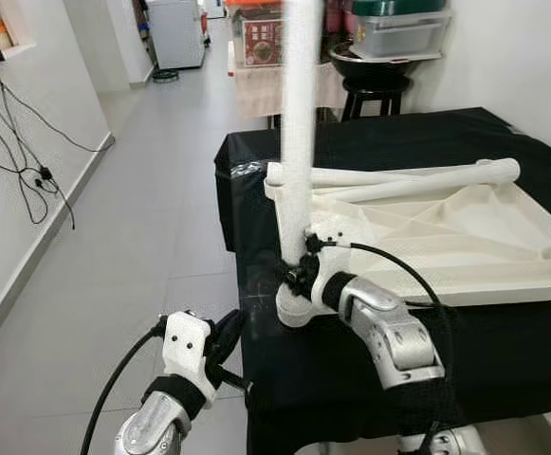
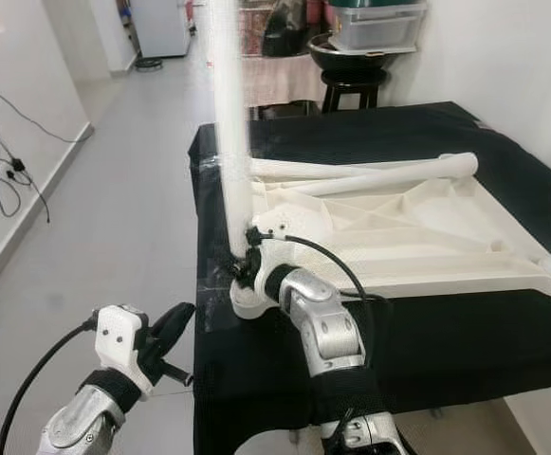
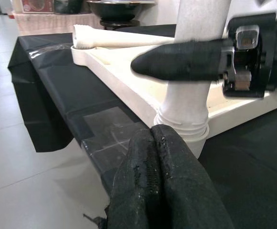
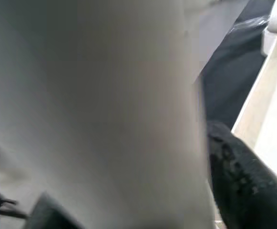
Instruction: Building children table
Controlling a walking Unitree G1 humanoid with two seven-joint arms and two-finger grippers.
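Upside-down white tabletop (image 1: 465, 237) on the black-draped surface (image 1: 351, 370), 2 loose legs (image 1: 417, 177) lying across its far edge. Upright white leg (image 1: 299, 142) standing in the corner socket at 9 o'clock of the tabletop. Right hand (image 1: 299, 275) clamped around that leg just above the socket; from the left wrist, 1 black finger (image 3: 186, 59) crossing the leg's front, threaded collar visible below. Right wrist: blurred leg up close. Left hand (image 1: 226, 343) off the surface edge at 7 o'clock, fingers pressed together, holding nothing.
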